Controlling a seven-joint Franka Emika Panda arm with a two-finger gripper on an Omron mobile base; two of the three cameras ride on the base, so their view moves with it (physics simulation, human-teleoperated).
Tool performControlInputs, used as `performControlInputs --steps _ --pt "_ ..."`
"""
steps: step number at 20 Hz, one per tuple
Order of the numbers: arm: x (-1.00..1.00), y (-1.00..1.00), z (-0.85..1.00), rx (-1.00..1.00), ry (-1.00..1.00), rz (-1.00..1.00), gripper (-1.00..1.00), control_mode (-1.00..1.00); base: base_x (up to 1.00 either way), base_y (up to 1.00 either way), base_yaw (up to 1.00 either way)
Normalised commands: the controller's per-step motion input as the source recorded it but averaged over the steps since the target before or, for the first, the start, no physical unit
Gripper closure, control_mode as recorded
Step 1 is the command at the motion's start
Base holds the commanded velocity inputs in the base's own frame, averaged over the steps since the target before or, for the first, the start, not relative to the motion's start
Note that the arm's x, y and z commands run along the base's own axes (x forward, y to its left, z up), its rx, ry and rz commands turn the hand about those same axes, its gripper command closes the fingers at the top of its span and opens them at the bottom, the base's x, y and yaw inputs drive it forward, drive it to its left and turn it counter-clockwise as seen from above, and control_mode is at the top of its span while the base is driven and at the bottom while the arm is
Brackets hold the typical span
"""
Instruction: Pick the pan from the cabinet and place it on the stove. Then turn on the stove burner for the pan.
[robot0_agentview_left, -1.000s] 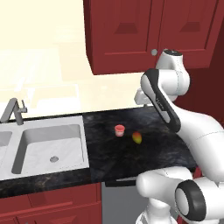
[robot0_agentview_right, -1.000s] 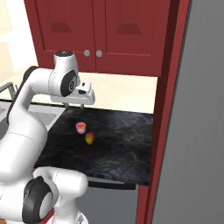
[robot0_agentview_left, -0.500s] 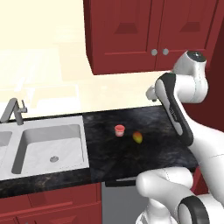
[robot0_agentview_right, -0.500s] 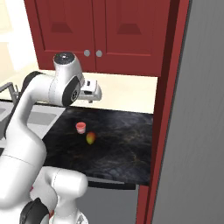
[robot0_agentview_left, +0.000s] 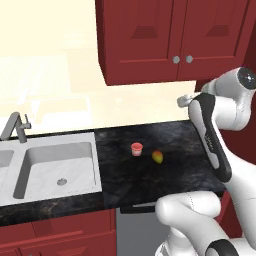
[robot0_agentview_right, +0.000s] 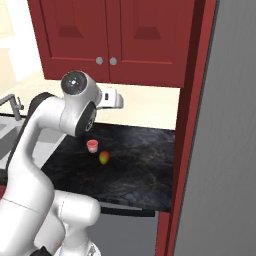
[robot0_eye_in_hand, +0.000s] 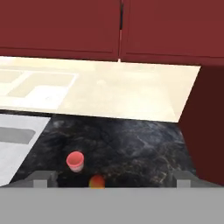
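The cabinet hangs above the counter with both raised-panel doors closed and two silver knobs side by side at the seam. Its lower door edges run along the top of the hand view. The pan is hidden. The stove and its burner are out of view. My gripper is open, its two fingertips far apart with nothing between them. It hovers in mid air just below the cabinet and above the black counter. The white hand points toward the wall.
A small red cup and a yellow-red fruit stand on the black stone counter. A steel sink with a faucet lies to the left. A tall grey unit behind a red side panel bounds the right.
The upper arm and hand have swung to the right, staying just under the cabinet. The cup and the fruit have not moved.
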Motion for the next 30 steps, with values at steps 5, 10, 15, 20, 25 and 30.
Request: performControlInputs --steps 5,10,15,20,25,30 --pt "0.00 -0.31 0.37 0.04 -0.28 0.00 -1.00 -1.00 0.00 0.00 0.00" --pt "0.00 -0.23 0.47 0.08 -0.23 0.00 -1.00 -1.00 0.00 0.00 0.00" --pt "0.06 -0.07 0.42 0.10 -0.24 0.00 -1.00 -1.00 0.00 0.00 0.00" --pt "0.23 0.00 0.35 0.12 -0.23 0.00 -1.00 -1.00 0.00 0.00 0.00" --pt "0.27 0.01 0.07 0.04 -0.24 0.00 -1.00 -1.00 0.00 0.00 0.00" --pt "0.18 0.02 0.00 0.00 -0.19 0.01 -1.00 -1.00 0.00 0.00 0.00"
